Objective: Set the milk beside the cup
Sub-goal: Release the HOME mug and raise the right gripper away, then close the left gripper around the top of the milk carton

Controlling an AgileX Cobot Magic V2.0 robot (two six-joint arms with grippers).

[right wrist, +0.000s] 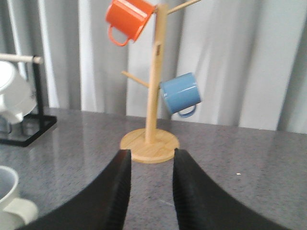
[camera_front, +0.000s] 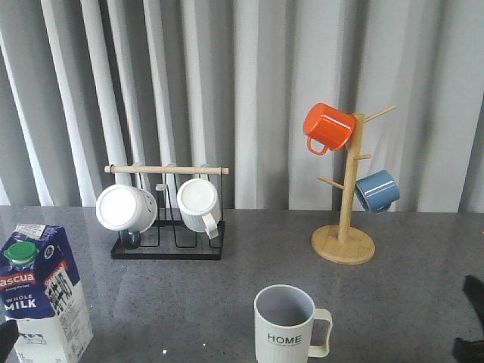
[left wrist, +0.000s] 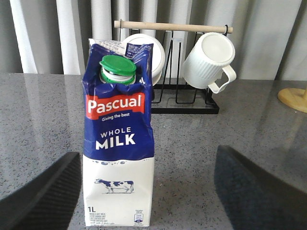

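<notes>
Both grippers hold nothing: my left gripper (left wrist: 146, 191) is spread wide short of the milk (camera_front: 41, 291) without touching it (carton upright at the table's (camera_front: 393, 287) near-left edge), my right gripper (right wrist: 151, 184) nearly closed. I see the cup (camera_front: 287, 325) standing well right of the milk.

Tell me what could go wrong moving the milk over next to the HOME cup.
The milk is tall and narrow; a grip near the cap could tip it. The left claw is open, with the carton off-centre toward one finger, so moving in may nudge it. Set down too close, it could knock the cup or its handle.
</notes>
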